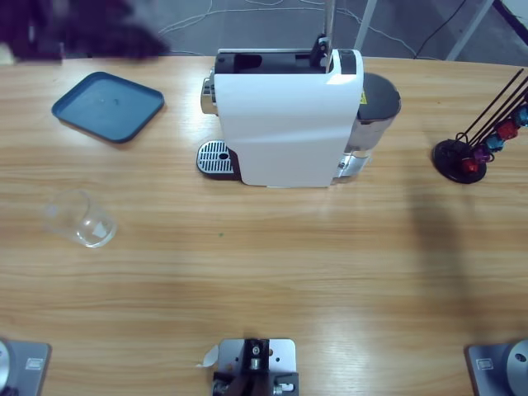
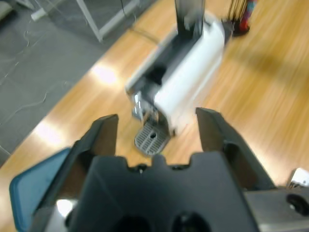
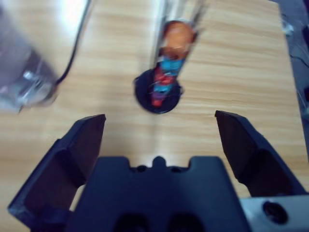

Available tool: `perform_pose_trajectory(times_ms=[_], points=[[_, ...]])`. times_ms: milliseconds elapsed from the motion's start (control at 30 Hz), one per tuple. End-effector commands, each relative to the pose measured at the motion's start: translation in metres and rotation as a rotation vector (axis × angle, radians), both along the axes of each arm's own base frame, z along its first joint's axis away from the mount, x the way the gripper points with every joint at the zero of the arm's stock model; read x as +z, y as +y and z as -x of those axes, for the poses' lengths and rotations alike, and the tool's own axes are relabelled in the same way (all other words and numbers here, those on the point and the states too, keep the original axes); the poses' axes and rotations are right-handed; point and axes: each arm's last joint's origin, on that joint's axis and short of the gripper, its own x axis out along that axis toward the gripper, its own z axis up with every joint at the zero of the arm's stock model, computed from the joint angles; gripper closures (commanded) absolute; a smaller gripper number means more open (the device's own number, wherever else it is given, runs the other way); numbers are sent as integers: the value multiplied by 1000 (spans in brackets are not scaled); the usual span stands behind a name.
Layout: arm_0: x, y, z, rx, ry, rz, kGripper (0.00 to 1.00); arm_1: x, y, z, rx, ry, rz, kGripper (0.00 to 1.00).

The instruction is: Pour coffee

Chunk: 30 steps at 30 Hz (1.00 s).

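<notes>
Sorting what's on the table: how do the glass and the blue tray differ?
The glass is clear and lies tipped on its side; the tray is opaque blue and lies flat. The glass is rounded and deep, the tray square and shallow. Both sit left of the coffee machine.

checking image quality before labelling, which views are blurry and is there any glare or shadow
High view: mostly sharp, soft shadow on the table left of the capsule stand. Left wrist view: coffee machine smeared, bright glare patches on the table. Right wrist view: capsule stand blurred.
</notes>
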Motion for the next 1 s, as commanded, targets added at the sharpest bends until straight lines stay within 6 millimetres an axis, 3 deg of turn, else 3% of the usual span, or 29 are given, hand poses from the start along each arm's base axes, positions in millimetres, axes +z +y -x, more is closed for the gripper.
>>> perform_pose_trajectory(times_ms=[33,200,300,433,767,833,1000], points=[[-37,40,36,39,81,-36,0,-22,-12,-28,-71,-28,-48,164],[-38,47,41,52,77,-27,0,-22,-11,-58,-73,-58,-64,202],[-24,43,38,65,62,17,0,-27,-9,-67,-76,-43,-64,202],[-11,38,34,67,44,46,0,-31,-9,-71,-76,-33,-66,231],[-11,36,32,71,50,46,0,-36,-11,-82,-88,-24,-65,413],[-12,34,31,73,55,45,0,-37,-11,-83,-86,-19,-63,493],[-14,34,30,77,63,43,0,-38,-11,-81,-89,-13,-55,529]])
